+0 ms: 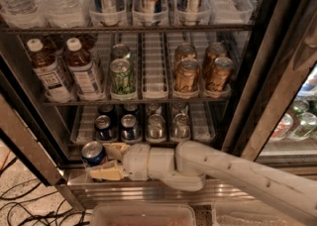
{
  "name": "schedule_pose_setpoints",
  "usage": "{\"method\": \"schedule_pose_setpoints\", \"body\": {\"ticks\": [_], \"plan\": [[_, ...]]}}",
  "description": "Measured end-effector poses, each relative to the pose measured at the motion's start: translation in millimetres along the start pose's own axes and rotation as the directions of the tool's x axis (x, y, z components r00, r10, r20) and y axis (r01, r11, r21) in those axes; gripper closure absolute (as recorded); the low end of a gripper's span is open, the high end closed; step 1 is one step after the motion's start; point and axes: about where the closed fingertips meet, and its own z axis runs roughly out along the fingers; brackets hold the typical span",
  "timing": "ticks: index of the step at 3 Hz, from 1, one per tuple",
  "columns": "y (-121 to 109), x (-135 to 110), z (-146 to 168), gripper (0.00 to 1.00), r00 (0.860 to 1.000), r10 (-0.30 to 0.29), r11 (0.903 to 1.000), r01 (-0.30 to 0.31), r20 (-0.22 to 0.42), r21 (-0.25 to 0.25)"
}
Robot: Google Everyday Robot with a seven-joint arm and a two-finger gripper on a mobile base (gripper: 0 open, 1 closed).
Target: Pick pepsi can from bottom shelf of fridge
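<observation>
Now, gripper (101, 161): cream, two-fingered, lower left of frame, clamped on a short dark-blue, silver-topped pepsi can (92, 153).
Can's place: just below the white wire bottom shelf (203, 121).

No lettering is showing legibly on the short dark-blue can (93, 152) the cream gripper (99, 160) is gripping low left.

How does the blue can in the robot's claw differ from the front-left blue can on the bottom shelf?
The pepsi can is held in the gripper; the shelf can stands free. The pepsi can is outside, before the steel base; the shelf can sits in a bottom shelf lane. Both are short, dark blue, silver-topped.
</observation>
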Motion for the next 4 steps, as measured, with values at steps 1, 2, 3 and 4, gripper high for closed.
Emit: {"method": "schedule_pose_setpoints", "body": {"ticks": [1, 2, 3, 4], "plan": [[16.4, -63.6, -34.1, 1.00, 1.000, -0.004, 0.9984, 0.004, -0.006, -0.057], [43.3, -125.0, -58.1, 1.00, 0.999, -0.049, 0.9902, 0.046, -0.016, -0.131], [63.7, -168.4, -83.8, 1.00, 0.996, -0.090, 0.9795, 0.092, 0.021, -0.179], [69.5, -169.4, -86.1, 1.00, 0.996, -0.091, 0.9753, 0.094, 0.025, -0.200]]}}
